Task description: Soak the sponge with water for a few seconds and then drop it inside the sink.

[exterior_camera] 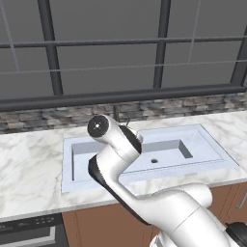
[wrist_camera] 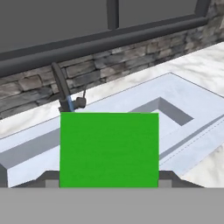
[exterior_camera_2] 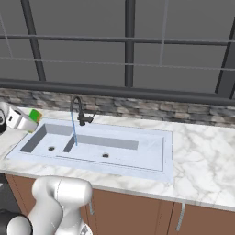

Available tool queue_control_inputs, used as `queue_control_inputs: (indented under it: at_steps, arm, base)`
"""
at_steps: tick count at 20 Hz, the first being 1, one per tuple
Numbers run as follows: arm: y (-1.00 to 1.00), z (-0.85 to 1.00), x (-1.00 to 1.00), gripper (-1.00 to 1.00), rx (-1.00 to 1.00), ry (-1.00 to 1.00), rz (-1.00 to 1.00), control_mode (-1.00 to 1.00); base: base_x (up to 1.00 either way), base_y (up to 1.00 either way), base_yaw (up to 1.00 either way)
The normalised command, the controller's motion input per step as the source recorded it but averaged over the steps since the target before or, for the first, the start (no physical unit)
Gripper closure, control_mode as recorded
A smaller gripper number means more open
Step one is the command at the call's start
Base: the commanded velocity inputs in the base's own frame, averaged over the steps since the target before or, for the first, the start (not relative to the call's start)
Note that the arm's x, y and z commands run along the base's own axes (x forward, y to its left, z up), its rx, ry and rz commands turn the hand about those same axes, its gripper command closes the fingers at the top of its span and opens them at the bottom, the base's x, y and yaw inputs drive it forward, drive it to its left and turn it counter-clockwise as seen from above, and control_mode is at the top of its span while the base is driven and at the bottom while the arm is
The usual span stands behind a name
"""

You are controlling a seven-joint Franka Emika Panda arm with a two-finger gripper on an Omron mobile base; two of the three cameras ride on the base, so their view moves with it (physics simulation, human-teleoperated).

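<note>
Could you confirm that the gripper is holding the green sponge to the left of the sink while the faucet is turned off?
Not quite: the faucet is running. The right base view shows a thin blue stream of water falling into the sink. The rest holds: the gripper holds the green sponge left of the sink.

Before me ran a white marble counter [exterior_camera_2: 206, 151], veined grey, stretching from the left edge to the right under a band of rough stone backsplash [exterior_camera_2: 151, 110]. Set into it was the sink [exterior_camera_2: 151, 158], pale bluish-white, with a small basin on the left and a wider one on the right, each with a dark round drain. A black faucet [exterior_camera_2: 77, 108] rose from its back rim. Brown cabinet fronts [exterior_camera_2: 137, 211] stood below the counter's front edge.
</note>
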Motion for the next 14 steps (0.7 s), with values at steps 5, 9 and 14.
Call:
queue_control_inputs:
  at_steps: [5,9,14]
  arm:
    - [-0.08,0.00,0.00,1.00,0.08,0.00,0.00,-1.00]
    - [-0.11,-0.07,0.03,1.00,0.06,0.00,-0.01,-1.00]
    - [-0.09,-0.29,0.07,1.00,0.02,0.00,-0.03,-1.00]
  base:
    - [0.00,0.00,0.00]
    - [0.00,0.00,0.00]
    - [0.00,0.00,0.00]
